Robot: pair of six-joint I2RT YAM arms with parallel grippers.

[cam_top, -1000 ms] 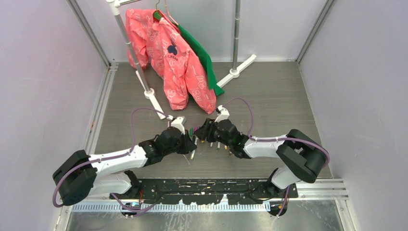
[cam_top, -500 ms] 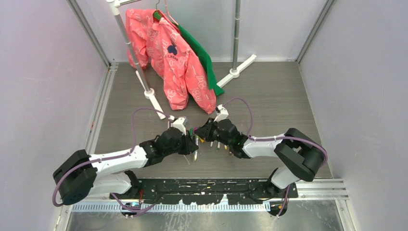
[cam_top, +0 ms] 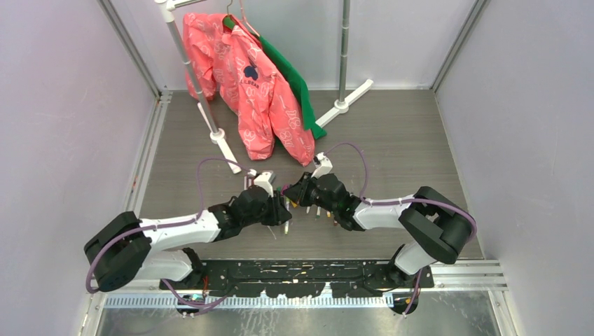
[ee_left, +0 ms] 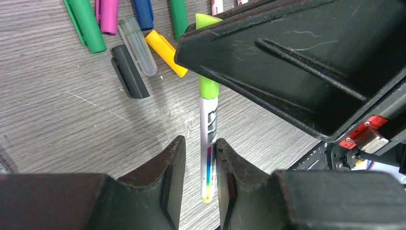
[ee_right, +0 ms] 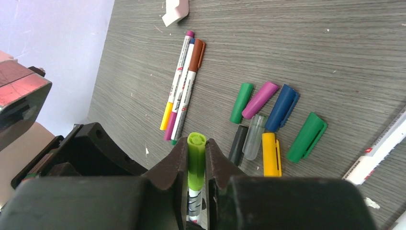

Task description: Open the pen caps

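A white pen point(ee_left: 208, 143) with a lime-green pen cap point(ee_right: 196, 149) hangs upright between the two arms. My right gripper point(ee_right: 196, 143) is shut on that cap. The left gripper point(ee_left: 200, 141) stands slightly open around the barrel, with a gap on one side. Loose pen caps lie on the table: green point(ee_right: 241, 102), magenta point(ee_right: 260, 99), blue point(ee_right: 282, 108), another green point(ee_right: 307, 136), yellow point(ee_right: 269, 154), black point(ee_right: 238, 144) and clear point(ee_right: 254, 136). Three capped pens point(ee_right: 182, 91) lie together to their left. From above, both grippers point(cam_top: 284, 208) point(cam_top: 293, 192) meet at the table's middle.
A pink jacket point(cam_top: 259, 91) and a green garment point(cam_top: 298, 84) hang on a rack at the back, its white feet point(cam_top: 225, 143) point(cam_top: 348, 99) resting on the table. More white pens point(ee_right: 378, 153) lie at the right edge of the right wrist view.
My right gripper has closed onto the lime-green cap. The left jaws have loosened off the pen barrel, and the left arm has shifted slightly right.
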